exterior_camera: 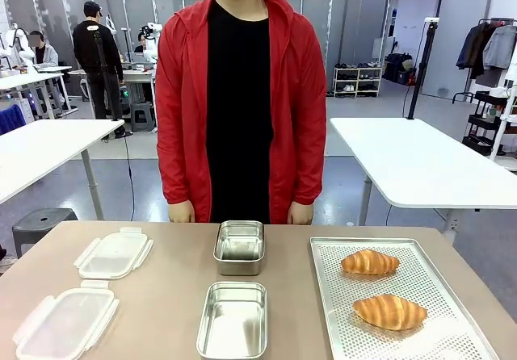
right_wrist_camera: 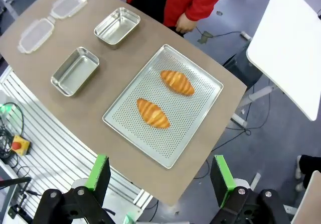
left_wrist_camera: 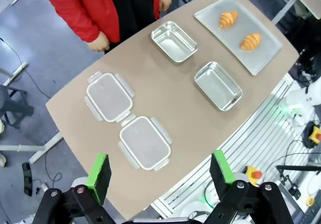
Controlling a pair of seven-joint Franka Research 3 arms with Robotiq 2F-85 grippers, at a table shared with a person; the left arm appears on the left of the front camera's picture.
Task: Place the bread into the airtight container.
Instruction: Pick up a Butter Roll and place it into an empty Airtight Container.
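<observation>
The left claw (left_wrist_camera: 160, 176) hangs high above the bench (left_wrist_camera: 165, 96), its green pads (left_wrist_camera: 100, 174) spread wide with nothing between them and nothing touched. The right claw (right_wrist_camera: 159, 179) is likewise wide open and empty, high over the near edge of the bench by the perforated tray (right_wrist_camera: 190, 128).

In the front view, the nearest row on the bench has the near lid (exterior_camera: 65, 321) at the left, the near steel container (exterior_camera: 233, 320) in the middle, and the near croissant (exterior_camera: 389, 311) lying on the tray at the right. The container is open and empty. The picture's bottom edge cuts off the near lid's corner and the tray's near end.

Behind these sit the far lid (exterior_camera: 113, 253), just beside the near one, the far steel container (exterior_camera: 240, 247), also empty, and the far croissant (exterior_camera: 369, 262) on the same tray. The two croissants lie apart from each other and from both containers. The far container's rim looks doubled, but it is a single box.

At the far edge stands a person (exterior_camera: 240, 94) in a red jacket, both hands (exterior_camera: 181, 211) hanging at the bench edge and holding nothing, the fingers partly hidden behind it.
</observation>
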